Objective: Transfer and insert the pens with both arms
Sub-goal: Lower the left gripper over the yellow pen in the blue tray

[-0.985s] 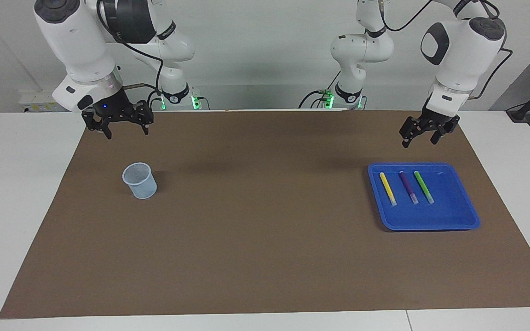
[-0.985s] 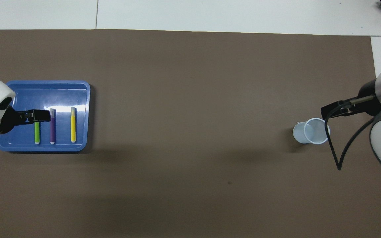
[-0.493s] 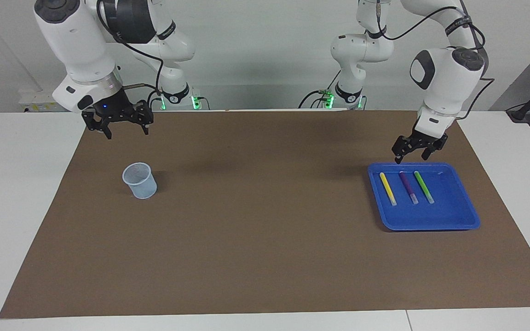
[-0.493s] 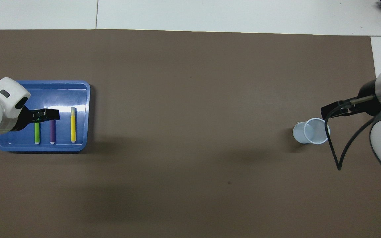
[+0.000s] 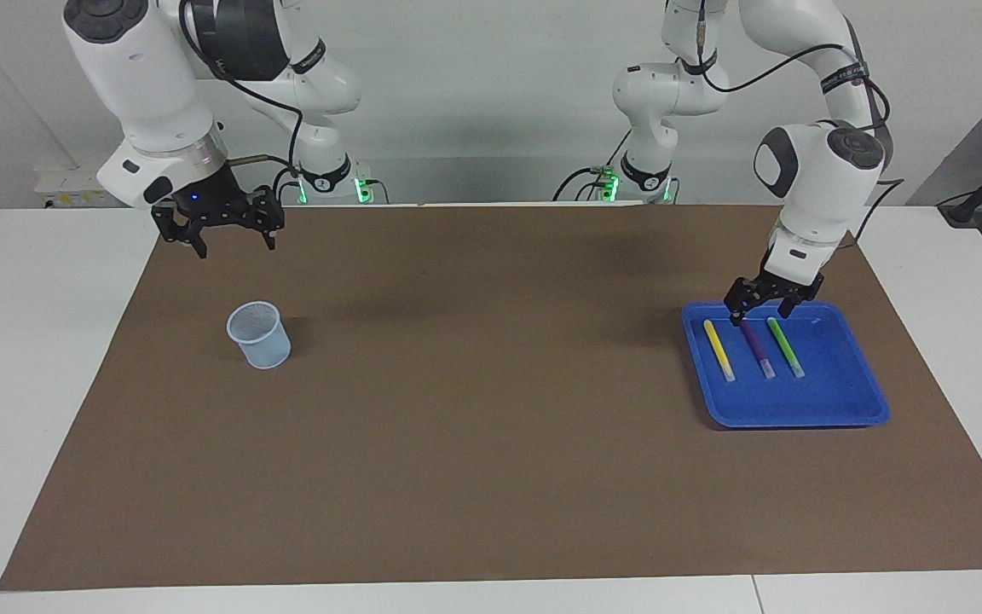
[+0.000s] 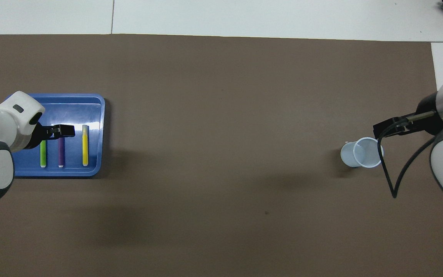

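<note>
Three pens lie side by side in one blue tray (image 5: 832, 409): one yellow pen (image 5: 719, 350), one purple pen (image 5: 758, 351) and one green pen (image 5: 785, 347). One pale plastic cup (image 5: 260, 335) stands well apart from the tray. Two large white arms carry one black gripper each.

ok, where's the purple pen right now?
In the blue tray at the left arm's end, lying between the yellow pen and green pen: purple pen.

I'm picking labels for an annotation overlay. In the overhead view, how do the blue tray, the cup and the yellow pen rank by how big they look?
1. blue tray, clearly the largest.
2. cup, much smaller than the tray.
3. yellow pen, about as long as the cup is wide but far thinner, so the least area.
</note>
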You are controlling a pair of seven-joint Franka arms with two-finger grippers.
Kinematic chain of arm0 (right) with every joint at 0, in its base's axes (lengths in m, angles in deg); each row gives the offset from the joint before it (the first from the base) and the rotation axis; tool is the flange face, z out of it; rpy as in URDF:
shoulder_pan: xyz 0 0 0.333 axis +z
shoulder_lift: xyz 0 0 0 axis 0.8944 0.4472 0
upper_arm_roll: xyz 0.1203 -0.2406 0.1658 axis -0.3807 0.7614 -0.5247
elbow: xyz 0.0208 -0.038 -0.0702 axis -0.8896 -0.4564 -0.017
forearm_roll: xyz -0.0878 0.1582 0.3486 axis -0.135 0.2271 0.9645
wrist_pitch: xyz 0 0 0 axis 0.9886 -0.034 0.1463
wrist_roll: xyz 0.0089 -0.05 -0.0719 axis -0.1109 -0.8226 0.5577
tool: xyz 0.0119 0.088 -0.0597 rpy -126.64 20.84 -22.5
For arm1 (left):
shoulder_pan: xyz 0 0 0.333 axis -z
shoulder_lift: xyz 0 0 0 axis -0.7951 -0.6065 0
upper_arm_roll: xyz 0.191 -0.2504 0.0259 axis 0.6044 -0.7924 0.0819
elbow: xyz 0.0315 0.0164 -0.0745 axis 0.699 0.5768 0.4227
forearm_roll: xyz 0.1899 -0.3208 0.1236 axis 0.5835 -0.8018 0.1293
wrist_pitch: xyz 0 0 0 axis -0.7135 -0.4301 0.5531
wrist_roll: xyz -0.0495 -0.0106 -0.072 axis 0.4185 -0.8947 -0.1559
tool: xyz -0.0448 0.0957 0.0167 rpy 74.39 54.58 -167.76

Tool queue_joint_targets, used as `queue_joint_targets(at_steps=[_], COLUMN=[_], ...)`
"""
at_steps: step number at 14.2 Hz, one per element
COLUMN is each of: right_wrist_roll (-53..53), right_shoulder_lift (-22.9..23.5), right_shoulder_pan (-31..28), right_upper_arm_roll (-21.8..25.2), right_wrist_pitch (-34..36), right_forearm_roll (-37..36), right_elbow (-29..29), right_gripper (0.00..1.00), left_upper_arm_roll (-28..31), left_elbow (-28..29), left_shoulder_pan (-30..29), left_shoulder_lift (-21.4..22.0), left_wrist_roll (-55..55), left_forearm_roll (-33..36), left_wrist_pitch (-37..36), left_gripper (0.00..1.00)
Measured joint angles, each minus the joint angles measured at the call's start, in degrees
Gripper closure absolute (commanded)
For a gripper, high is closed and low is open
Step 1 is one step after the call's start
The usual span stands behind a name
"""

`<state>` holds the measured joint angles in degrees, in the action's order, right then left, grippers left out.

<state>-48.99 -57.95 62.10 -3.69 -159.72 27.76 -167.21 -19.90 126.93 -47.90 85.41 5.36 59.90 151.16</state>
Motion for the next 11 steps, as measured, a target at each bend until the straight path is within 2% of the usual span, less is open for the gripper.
queue_joint_targets(at_steps=[4, 11], right_wrist_roll=[0.00, 0.00], right_shoulder_lift=[0.00, 0.00], right_shoulder_pan=[0.00, 0.00], right_upper_arm_roll=[0.00, 0.00], right_wrist_pitch=[0.00, 0.00], right_forearm_roll=[0.00, 0.00], right_elbow=[0.00, 0.00], right_gripper=[0.00, 0.00], left_upper_arm_roll=[-0.02, -0.47], left_elbow=[0.99, 1.41], left_shoulder_pan=[-0.62, -0.55], left_shoulder_lift=[-1.98, -8.10], left_wrist_roll=[-0.04, -0.04], left_forearm_roll=[0.00, 0.00], left_wrist_pitch=[3.56, 10.97], left_gripper=[0.05, 0.05])
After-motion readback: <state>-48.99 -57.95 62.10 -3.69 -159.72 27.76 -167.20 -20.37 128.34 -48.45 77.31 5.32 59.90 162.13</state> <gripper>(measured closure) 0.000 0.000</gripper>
